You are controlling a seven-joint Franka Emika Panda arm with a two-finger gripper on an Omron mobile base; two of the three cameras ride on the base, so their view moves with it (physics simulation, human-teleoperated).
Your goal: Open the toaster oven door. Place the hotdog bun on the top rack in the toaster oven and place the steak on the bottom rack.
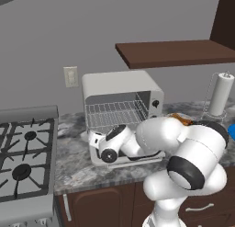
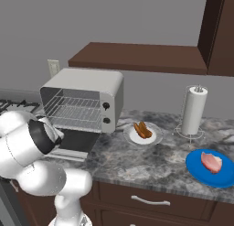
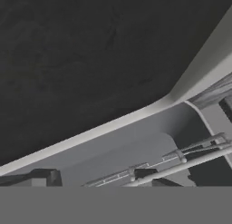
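Toaster oven door lies dropped flat, oven open. We cannot tell how the fingers stand; the gripper sits low over the door, and the hand view shows dark glass, pale frame and slim rack rods. Racks look bare. Hotdog bun rests on a white dish right of the oven: we judge it soft, light, best pinched across its sides. Steak on a blue plate looks floppy, slick.
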